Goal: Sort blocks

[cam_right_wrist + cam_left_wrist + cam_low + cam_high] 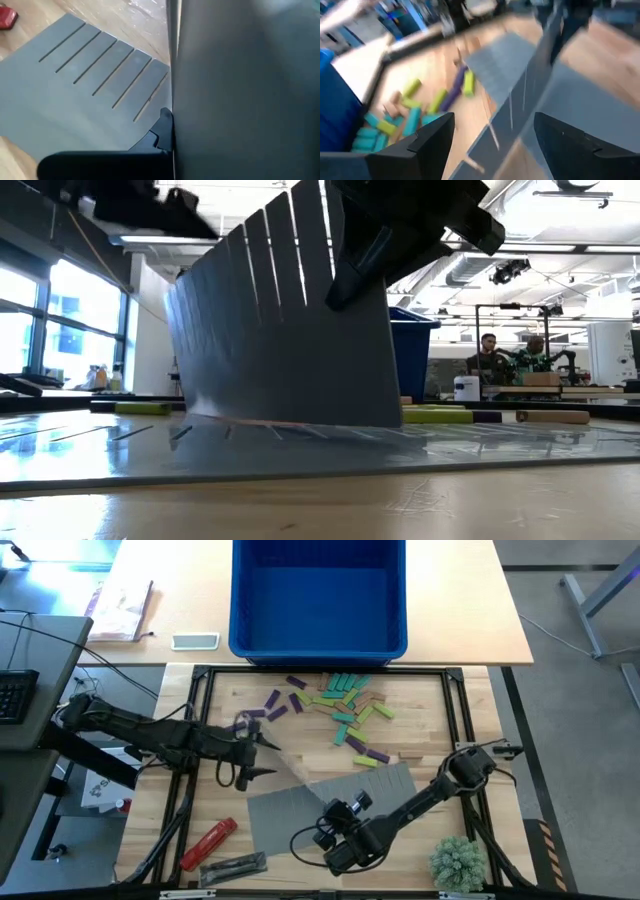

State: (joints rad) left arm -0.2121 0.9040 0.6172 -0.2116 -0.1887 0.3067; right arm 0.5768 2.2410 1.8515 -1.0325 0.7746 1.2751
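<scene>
1. High view: blocks (343, 705) heaped at 12 o'clock of the table (425, 755), below the blue bin (318, 595). Advice: keep the lifted grey mat (300, 775) clear of the pile.
2. Low view: mat stands tilted up, pinched at its upper edge.
3. Left wrist view: left gripper (492, 145) spread wide, empty, near the mat.
4. Right wrist view: right gripper (167, 132) pressed together, pinching the mat edge.

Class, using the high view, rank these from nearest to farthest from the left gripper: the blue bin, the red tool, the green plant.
From the left gripper:
1. Red tool, near edge, on the left arm's side.
2. Blue bin, beyond the table's far edge.
3. Green plant, near right corner.
</scene>
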